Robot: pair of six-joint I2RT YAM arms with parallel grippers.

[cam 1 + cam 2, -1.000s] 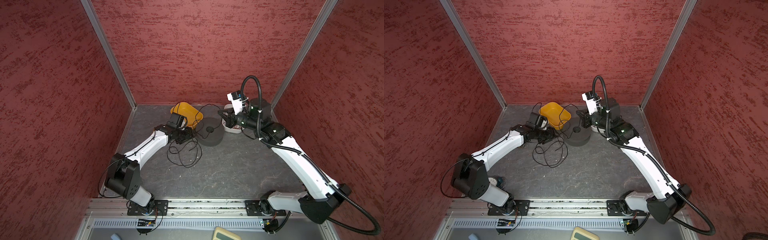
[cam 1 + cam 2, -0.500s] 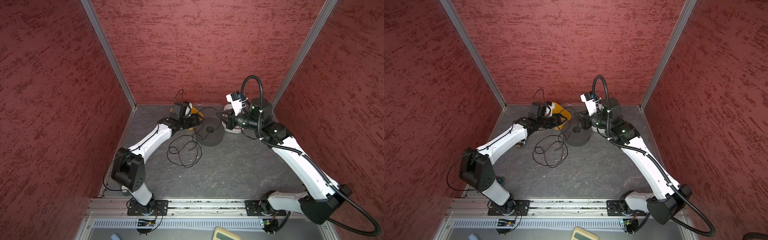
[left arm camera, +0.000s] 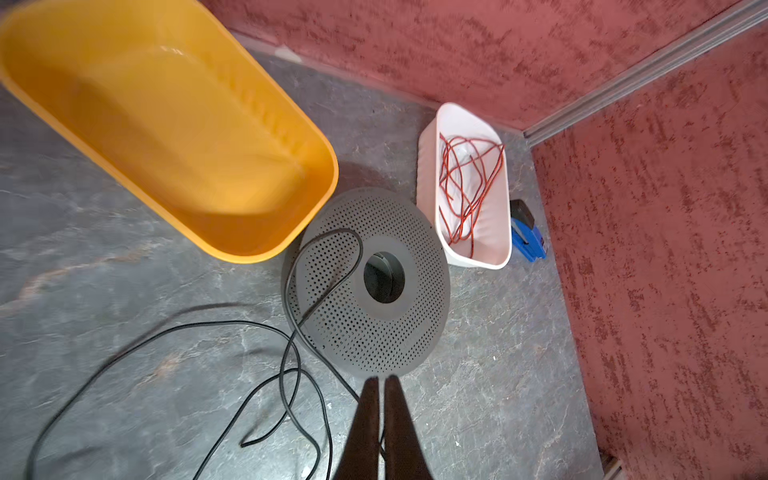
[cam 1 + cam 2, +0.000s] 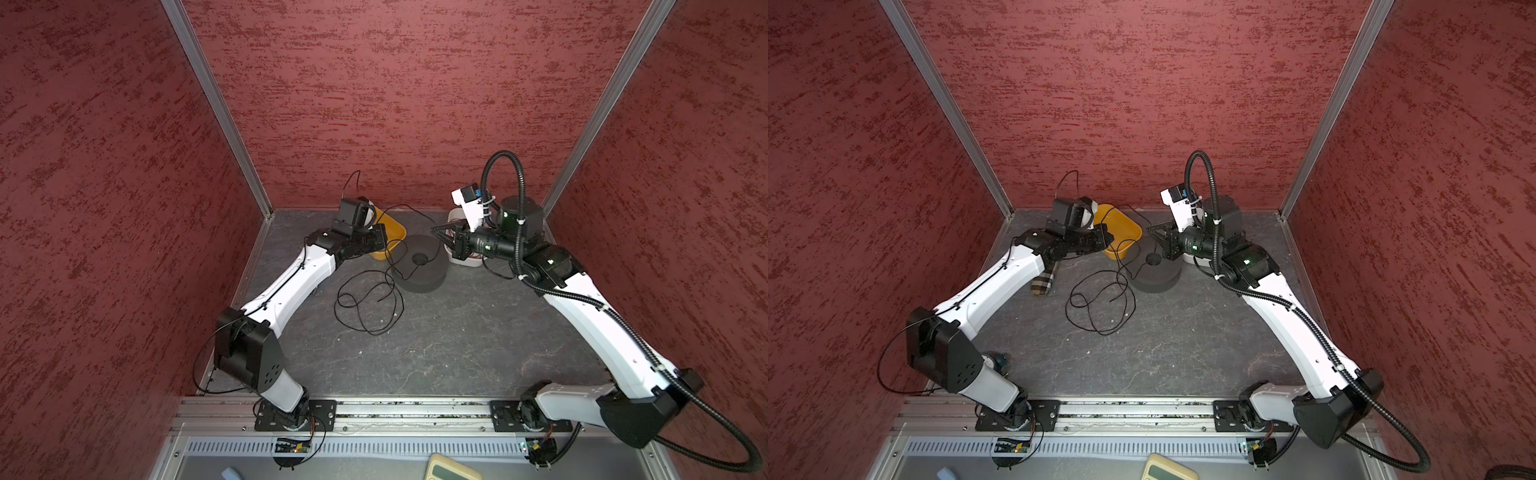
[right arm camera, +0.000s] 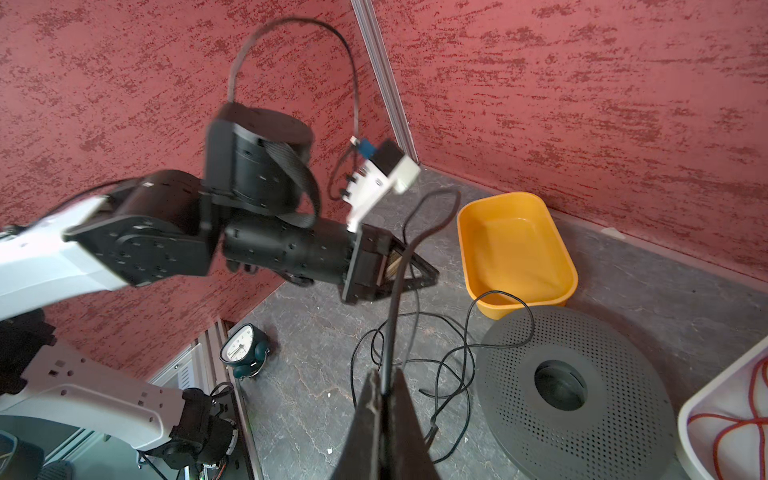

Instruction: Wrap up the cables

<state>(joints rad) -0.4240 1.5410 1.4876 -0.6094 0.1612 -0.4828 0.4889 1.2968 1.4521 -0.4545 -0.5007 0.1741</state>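
Note:
The cable is one thin black wire. Its loose loops (image 4: 372, 333) lie on the grey floor in front of the round perforated grey spool (image 4: 419, 272) (image 4: 1156, 278), and one strand (image 3: 296, 328) lies across the spool (image 3: 395, 332). My right gripper (image 5: 384, 376) (image 4: 433, 228) hangs above the spool's far edge, shut on the cable (image 5: 392, 311). From there the cable arches over to my left gripper (image 3: 381, 378) (image 4: 384, 239) beside the yellow tub. That gripper's fingers are together, with the cable showing in the slit between them.
A yellow tub (image 4: 395, 227) (image 5: 515, 249) stands behind the spool on the left. A white tray (image 3: 428, 166) holding red wires (image 3: 469, 187) stands on the right, with a blue stapler (image 3: 528, 237) to the right of it. A small alarm clock (image 5: 243, 351) and a checked cloth (image 4: 1042, 284) lie near the left arm.
My left arm has risen from the cable pile and swung back towards the yellow tub, and its gripper has closed. The right gripper has stayed above the spool, holding the cable.

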